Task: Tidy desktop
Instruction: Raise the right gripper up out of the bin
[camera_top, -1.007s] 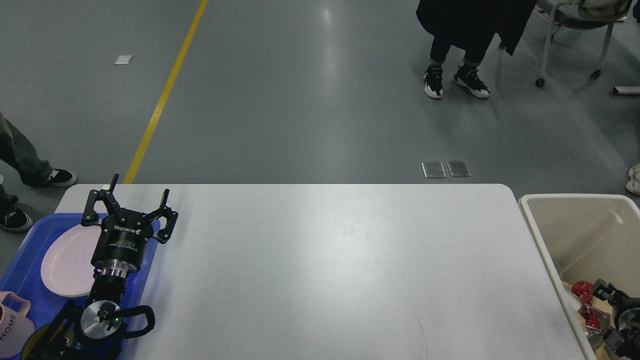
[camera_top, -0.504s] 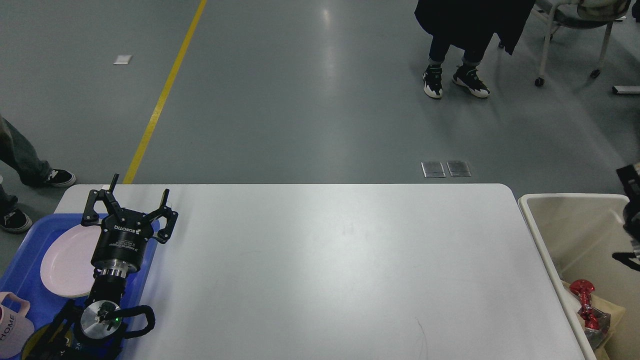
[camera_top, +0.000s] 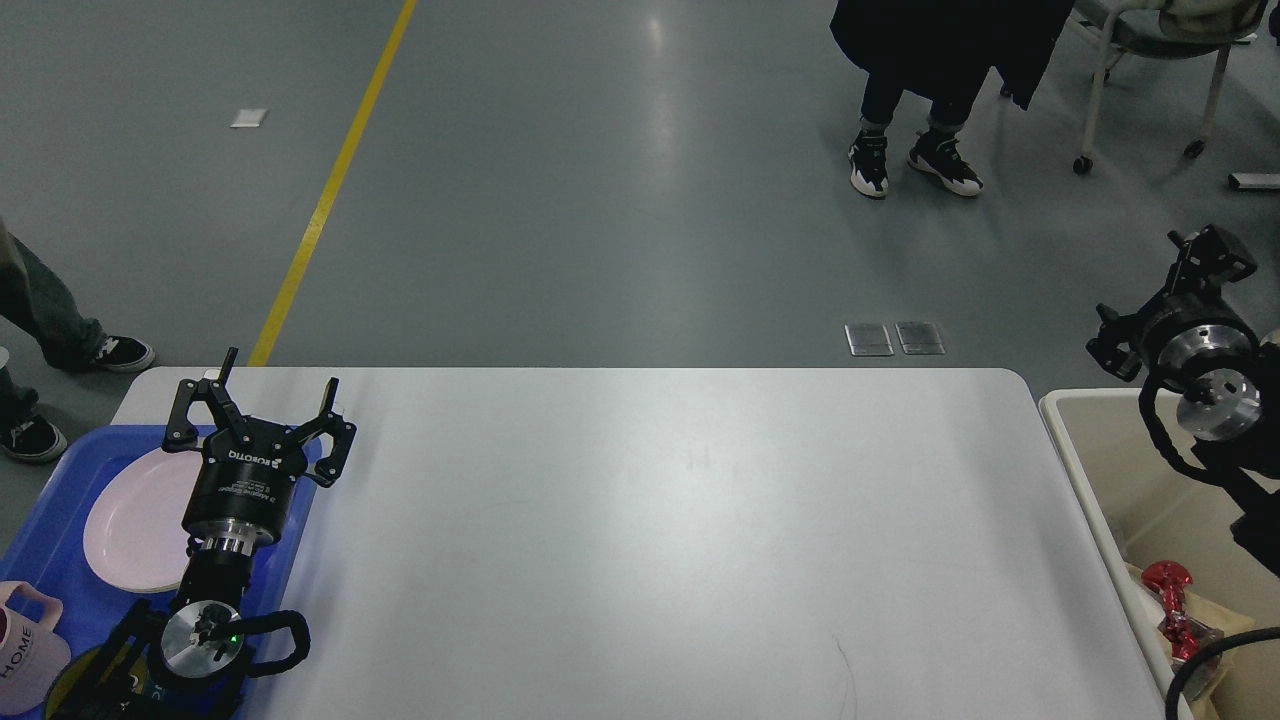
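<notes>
At the lower left of the frame, a pale pink mug (camera_top: 22, 643) with dark lettering sits on the blue plastic tray (camera_top: 52, 520), beside a flat pale pink plate (camera_top: 135, 520); the crockery looks gathered there on purpose, sorted off the work surface. The left gripper (camera_top: 262, 400) hangs above the tray's right edge with its black fingers spread wide and nothing between them, which reads as a tool that has let go of its load.

At the lower right, the big beige plastic bin (camera_top: 1075, 430) stands just beside the table's end, and crumpled red and silver rubbish (camera_top: 1172, 600) lies in its near corner, so this seems the place for waste. Above the bin, at the right edge of the frame, the right gripper (camera_top: 1165, 290) is raised clear of the rim; it is seen from behind and dark, but its jaws stand open.

Between tray and bin, filling the middle of the frame, lies the large white desktop (camera_top: 660, 520) with rounded corners, with no loose objects visible on it. The tidying appears essentially finished.

Beyond it, in the upper part of the frame, grey floor (camera_top: 600, 200) carries a yellow line (camera_top: 330, 190).
</notes>
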